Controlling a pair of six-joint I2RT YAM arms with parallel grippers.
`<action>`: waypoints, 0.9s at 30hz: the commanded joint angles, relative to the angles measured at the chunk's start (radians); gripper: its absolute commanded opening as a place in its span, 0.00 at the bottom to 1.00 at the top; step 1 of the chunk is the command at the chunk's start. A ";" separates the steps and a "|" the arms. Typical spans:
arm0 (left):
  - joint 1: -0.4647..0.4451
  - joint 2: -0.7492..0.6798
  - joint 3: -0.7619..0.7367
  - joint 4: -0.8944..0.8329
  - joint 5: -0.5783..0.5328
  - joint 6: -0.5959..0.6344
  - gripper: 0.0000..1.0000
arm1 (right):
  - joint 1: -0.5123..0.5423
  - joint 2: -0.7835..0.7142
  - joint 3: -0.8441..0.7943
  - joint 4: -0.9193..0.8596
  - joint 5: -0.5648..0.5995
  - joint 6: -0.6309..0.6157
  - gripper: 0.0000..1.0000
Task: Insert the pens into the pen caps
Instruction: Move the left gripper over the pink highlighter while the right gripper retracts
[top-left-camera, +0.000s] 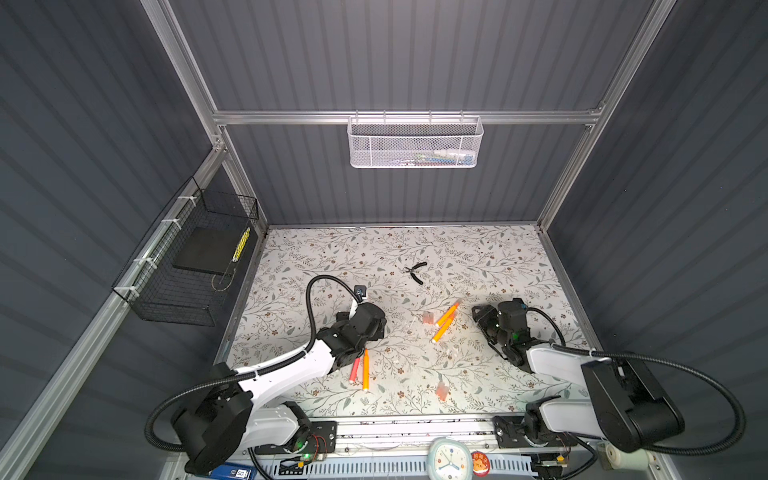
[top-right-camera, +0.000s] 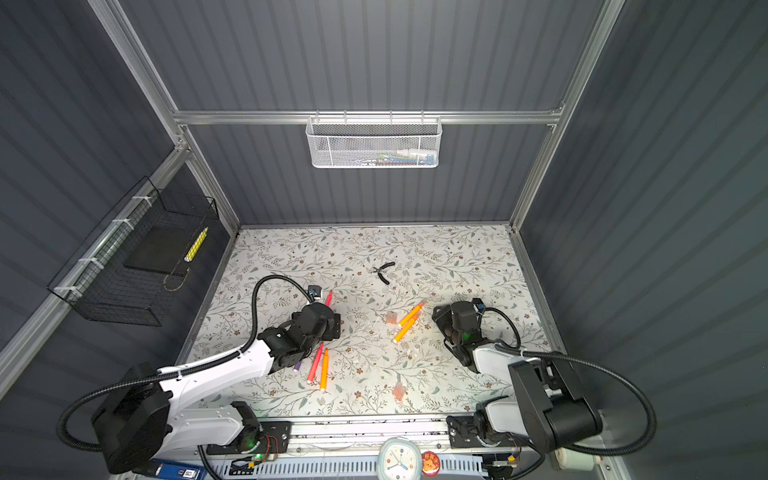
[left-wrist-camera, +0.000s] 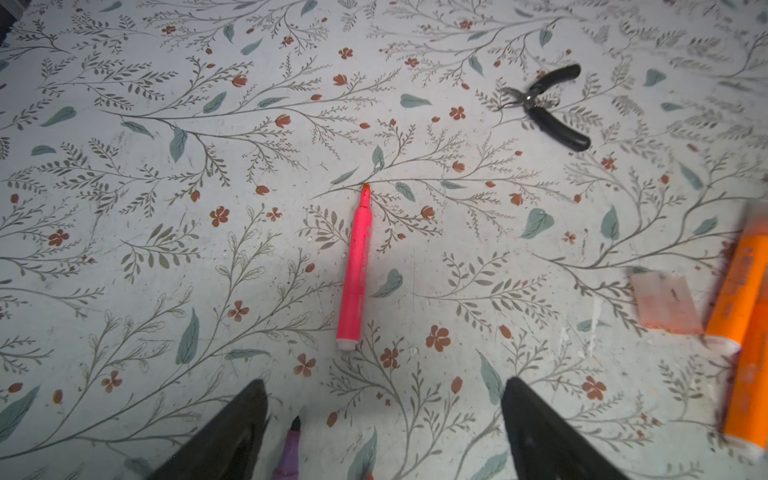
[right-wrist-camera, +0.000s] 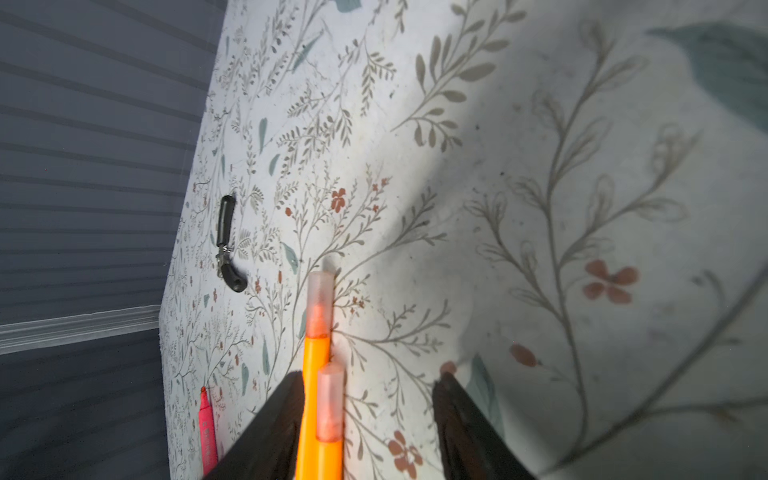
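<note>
Your left gripper (left-wrist-camera: 386, 380) stands wide open with nothing between its fingers. In both top views it sits left of centre on the table (top-left-camera: 498, 257). Its wrist camera shows a pink pen (left-wrist-camera: 355, 270) lying uncapped ahead of it. The tip of the purple pen (left-wrist-camera: 289, 451) is just beside one finger (left-wrist-camera: 232, 432). In a top view that pink pen (top-right-camera: 328, 298) peeks out just above the gripper, and the purple pen (top-right-camera: 297, 366) shows just below the arm.

Your right gripper (right-wrist-camera: 370, 374) is released too, its jaws apart. Two orange pens (right-wrist-camera: 311, 395) show between them, lying side by side. They lie close against one finger (right-wrist-camera: 266, 428), with a clear gap to the other, so nothing is pinched. Each of the two wears a tinted cap (right-wrist-camera: 321, 303). In both top views this pair (top-left-camera: 445, 320) lies right of centre, just left of the right gripper (top-left-camera: 478, 311).

In the lower middle of both top views, just below the left arm, a second pink pen (top-left-camera: 354, 370) and a third orange pen (top-left-camera: 365, 370) lie side by side, both uncapped.

Two loose caps rest side by side just left of the capped pair. Two more loose caps lie together lower, near the front edge, well apart from every pen.

The pliers (top-left-camera: 417, 272) lie above centre, apart from both grippers.
</note>
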 joint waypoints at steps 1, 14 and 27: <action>0.076 0.099 0.060 -0.036 0.058 -0.020 0.78 | -0.005 -0.188 -0.003 -0.192 0.070 -0.066 0.57; 0.114 0.359 0.216 -0.115 0.092 0.010 0.61 | -0.027 -0.623 0.064 -0.573 0.368 -0.472 0.81; 0.132 0.439 0.266 -0.142 0.113 0.011 0.58 | -0.065 -0.528 0.064 -0.543 0.390 -0.486 0.76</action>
